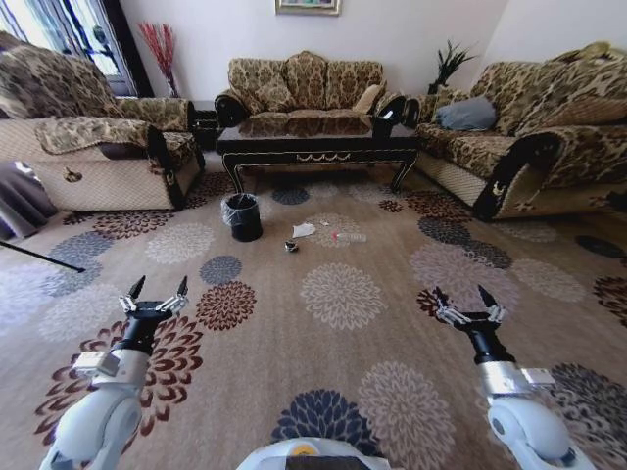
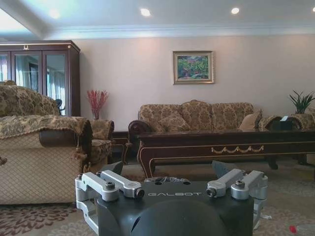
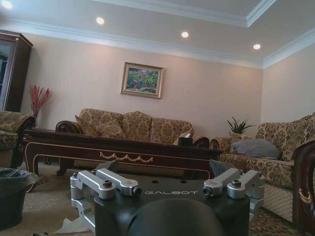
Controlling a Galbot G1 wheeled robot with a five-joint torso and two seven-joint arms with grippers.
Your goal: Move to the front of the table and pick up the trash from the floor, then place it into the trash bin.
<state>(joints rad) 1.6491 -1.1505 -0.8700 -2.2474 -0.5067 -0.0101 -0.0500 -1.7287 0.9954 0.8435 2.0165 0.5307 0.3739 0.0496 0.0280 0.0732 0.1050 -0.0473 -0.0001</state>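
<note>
Trash (image 1: 304, 230) lies on the floor (image 1: 343, 333) at 12 o'clock, before the table (image 1: 318, 137), trash bin (image 1: 242, 216) beside; left gripper (image 1: 155, 290) and right gripper (image 1: 468, 299) hover, fingers apart.

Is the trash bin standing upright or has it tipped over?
Upright. The trash bin stands on the floor by the table, its liner-wrapped rim facing up.

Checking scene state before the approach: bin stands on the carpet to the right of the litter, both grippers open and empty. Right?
Not quite. In the head view the trash bin stands to the left of the litter, with the crumpled white paper and the plastic bottle on its right. The left gripper and right gripper are open and empty.
</note>
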